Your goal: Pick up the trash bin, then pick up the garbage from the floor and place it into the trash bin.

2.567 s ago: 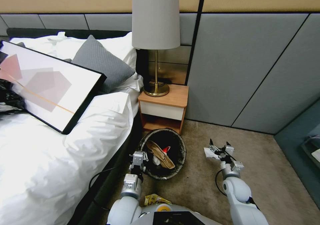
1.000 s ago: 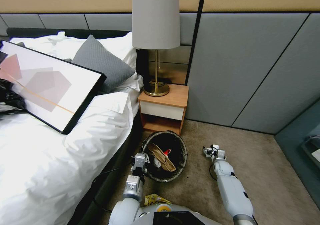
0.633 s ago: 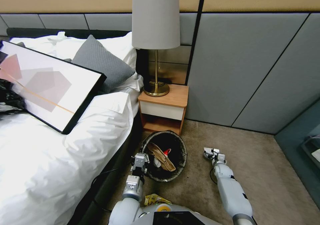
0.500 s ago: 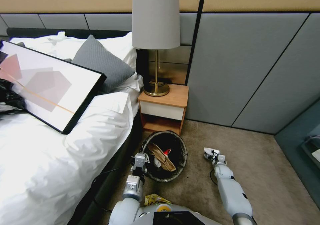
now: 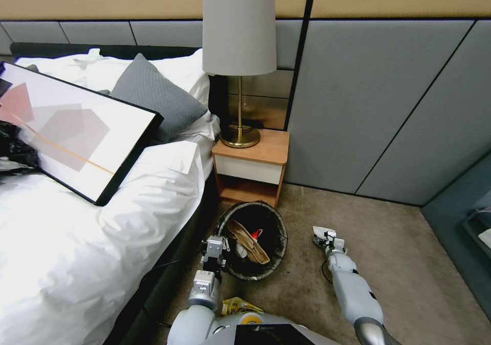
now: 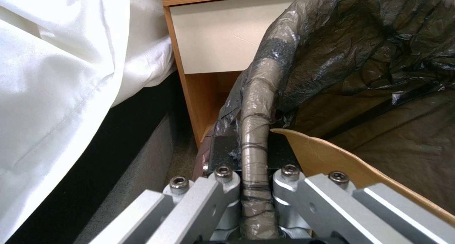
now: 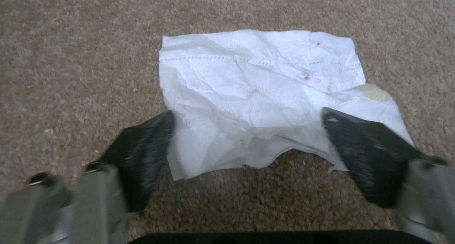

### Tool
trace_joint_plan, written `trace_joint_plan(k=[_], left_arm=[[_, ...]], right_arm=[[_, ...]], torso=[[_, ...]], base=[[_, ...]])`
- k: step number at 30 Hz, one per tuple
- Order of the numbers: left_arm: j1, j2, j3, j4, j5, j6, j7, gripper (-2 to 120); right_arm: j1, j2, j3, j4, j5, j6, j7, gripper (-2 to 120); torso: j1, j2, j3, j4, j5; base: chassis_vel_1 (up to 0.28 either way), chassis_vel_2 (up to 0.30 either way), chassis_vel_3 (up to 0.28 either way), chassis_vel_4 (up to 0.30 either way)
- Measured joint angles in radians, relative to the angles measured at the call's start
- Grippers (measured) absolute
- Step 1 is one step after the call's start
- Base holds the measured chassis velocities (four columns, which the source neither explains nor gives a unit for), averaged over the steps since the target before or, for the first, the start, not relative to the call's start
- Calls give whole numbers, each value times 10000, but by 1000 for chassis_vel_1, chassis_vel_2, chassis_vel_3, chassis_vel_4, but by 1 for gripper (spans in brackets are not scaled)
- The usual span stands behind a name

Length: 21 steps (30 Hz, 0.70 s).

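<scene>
Black fingers of the right gripper are spread wide, one on each side of a crumpled white tissue that lies flat on the brown carpet. The near edge of the tissue is straddled, and the sheet is not yet seen to be pinched. In the head view the right gripper is held low at the carpet, to the right of the trash bin and apart from it, with the tissue at its tip.

Over on the other side, the fingers of the left gripper are pressed onto the bin's bag-wrapped rim, which is pinched between them. In the head view the left gripper is found at the rim's left side, next to the bed. A brown paper piece and a bit of red wrapper are seen inside the black liner. The trash bin is placed just in front of the wooden nightstand, on which a brass lamp is stood. A yellow wrapper is seen by the robot's base.
</scene>
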Motion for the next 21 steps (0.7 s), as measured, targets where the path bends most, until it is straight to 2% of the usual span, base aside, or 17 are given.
trace_joint_plan(k=[2,5,6,9,10,17,21], left_arm=[[0,1,1,-7,0,-1,-1,1],[-2,4,13,-22,0,-4,-4,1],[-2,4,13,-22,0,-4,-4,1],[-4,6,19,-22,3,-6,-6,1],[-4,6,19,-22,3,-6,-6,1],[8,13,50,-20,32,-11,-6,1],[30,14,52,-39,48,-11,-6,1]], right_arm=[[-14,-5,2,-26,1,31,-19,67],[-50,-34,17,-81,13,121,-70,52],[-50,-34,17,-81,13,121,-70,52],[-86,-87,35,-100,51,183,-94,38],[-86,-87,35,-100,51,183,-94,38],[-192,-131,72,-93,117,290,-137,8],[-200,-129,78,-100,122,358,-166,0]], torso=[[0,0,0,0,1],[0,0,0,2,1],[0,0,0,2,1],[0,0,0,2,1],[0,0,0,2,1],[0,0,0,-1,-1],[0,0,0,-1,0]], base=[[0,0,0,0],[0,0,0,0],[0,0,0,0],[0,0,0,0],[0,0,0,0],[0,0,0,0],[0,0,0,0]])
